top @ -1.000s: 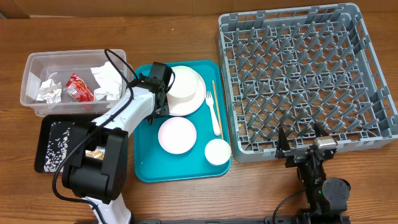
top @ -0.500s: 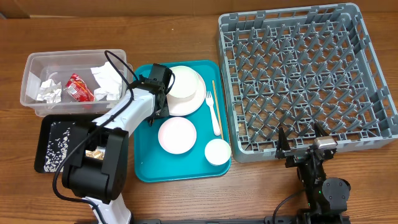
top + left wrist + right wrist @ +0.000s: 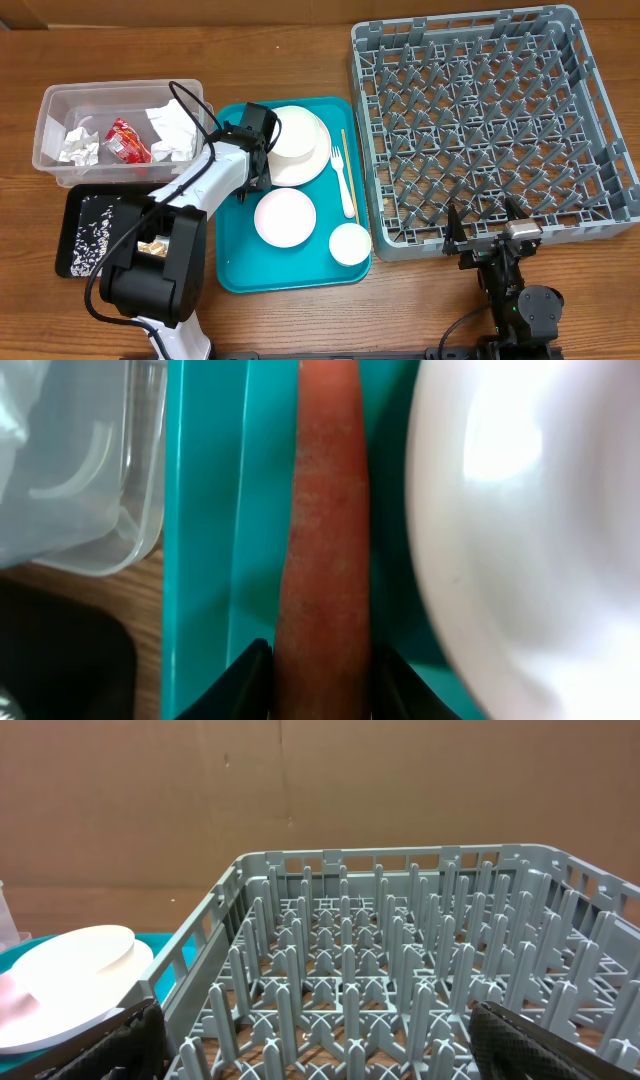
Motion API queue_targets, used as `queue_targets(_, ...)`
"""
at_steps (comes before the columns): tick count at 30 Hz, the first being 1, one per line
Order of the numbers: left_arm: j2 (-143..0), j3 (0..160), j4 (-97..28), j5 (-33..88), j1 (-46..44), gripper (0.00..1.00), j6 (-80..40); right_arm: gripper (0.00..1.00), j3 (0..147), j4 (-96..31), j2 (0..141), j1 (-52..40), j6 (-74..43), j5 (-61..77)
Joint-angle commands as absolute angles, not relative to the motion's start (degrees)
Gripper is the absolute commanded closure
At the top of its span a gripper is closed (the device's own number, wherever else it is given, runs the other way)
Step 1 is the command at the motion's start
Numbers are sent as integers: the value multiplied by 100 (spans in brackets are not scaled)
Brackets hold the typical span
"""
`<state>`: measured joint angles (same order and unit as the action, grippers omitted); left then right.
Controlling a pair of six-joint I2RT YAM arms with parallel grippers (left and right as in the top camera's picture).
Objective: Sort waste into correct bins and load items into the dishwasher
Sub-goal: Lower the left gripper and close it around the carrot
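far left on the table point(image 3: 300, 40), crumbs point(image 3: 100, 235) lie in the black tray point(image 3: 72, 195). napkins point(image 3: 172, 130) and a red wrapper point(image 3: 127, 142) sit in the clear tub point(image 3: 110, 90). the left gripper point(image 3: 322, 685) pinches the carrot point(image 3: 325, 530), which lies on the teal tray point(image 3: 210, 510) between tub and plate point(image 3: 295, 145). the rack point(image 3: 480, 120) stands to the right. the right gripper point(image 3: 483, 222) gapes wide at its near edge.
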<state>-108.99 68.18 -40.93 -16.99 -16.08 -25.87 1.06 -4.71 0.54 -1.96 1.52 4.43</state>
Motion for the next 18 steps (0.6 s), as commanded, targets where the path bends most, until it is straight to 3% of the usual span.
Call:
queue_targets(1, -10938, 6825, -4287, -1802, -1566, 96, -2418, 0, 45, -443, 25, -180, 174, 410)
queue_targets(18, -9931, 7566, -5164, -1271, -1579, 96, -2421, 0, 45, -443, 25, -180, 174, 410)
